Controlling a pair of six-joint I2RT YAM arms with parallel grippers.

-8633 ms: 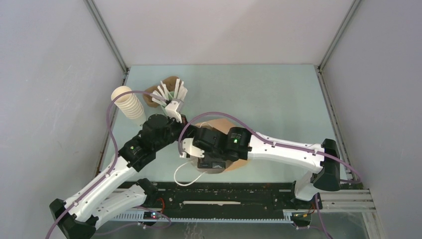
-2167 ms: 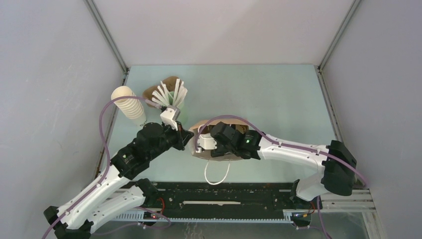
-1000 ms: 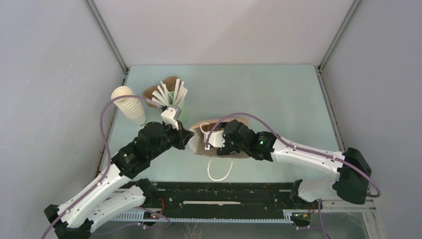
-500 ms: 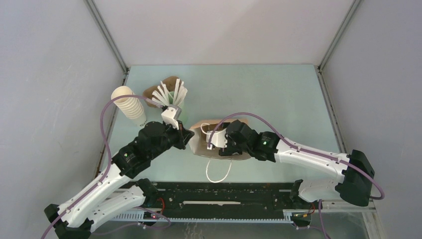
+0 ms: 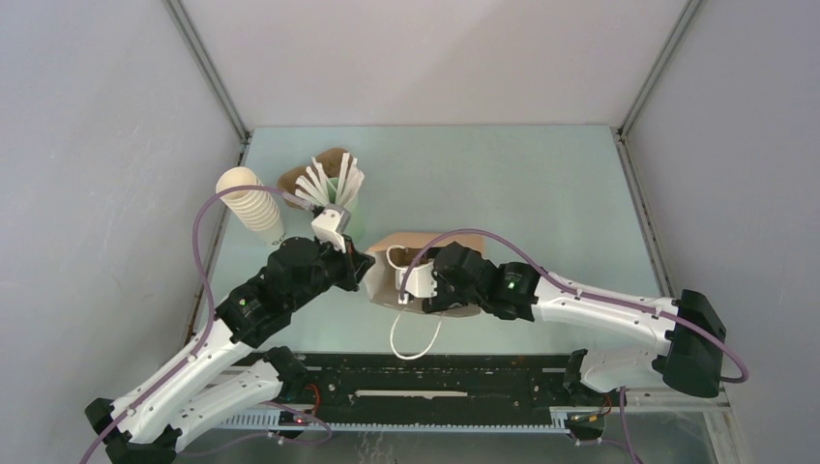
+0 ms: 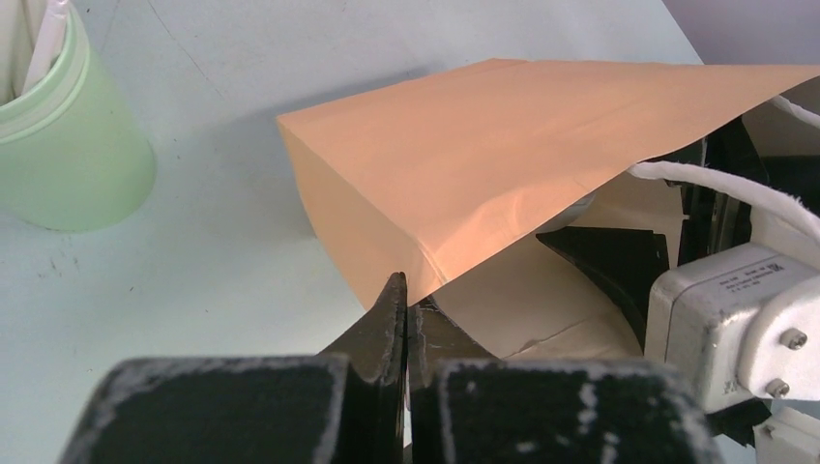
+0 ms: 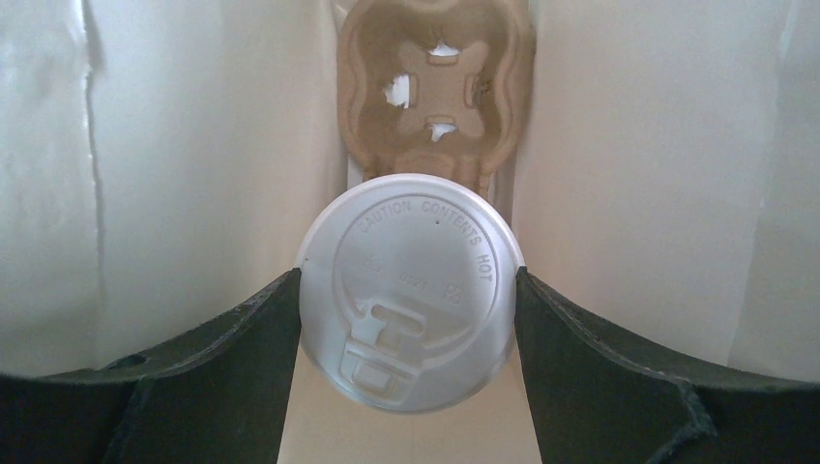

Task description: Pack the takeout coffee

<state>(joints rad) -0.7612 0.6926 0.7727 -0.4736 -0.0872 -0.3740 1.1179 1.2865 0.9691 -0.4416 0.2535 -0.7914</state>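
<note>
The takeout coffee (image 7: 408, 290) shows in the right wrist view as a round white lid, seen from above inside a brown paper bag (image 7: 193, 174). My right gripper (image 7: 408, 280) is shut on it, one black finger against each side of the lid. Below it, at the bag's bottom, lies a brown pulp cup carrier (image 7: 435, 87). In the top view the right gripper (image 5: 416, 280) reaches into the bag's mouth (image 5: 379, 280) and the cup is hidden. My left gripper (image 6: 404, 290) is shut on the bag's (image 6: 483, 145) left rim, pinching the paper edge.
A pale green cup (image 6: 68, 135) of white sticks (image 5: 334, 184) stands behind the left arm. A tall stack of cream cups (image 5: 251, 205) is at the far left. The bag's white handle loop (image 5: 411, 338) lies on the table toward the arm bases.
The right gripper with the cup has shifted slightly inside the bag's mouth. The white handle loop has swung a little to the left. The left arm holds still.
</note>
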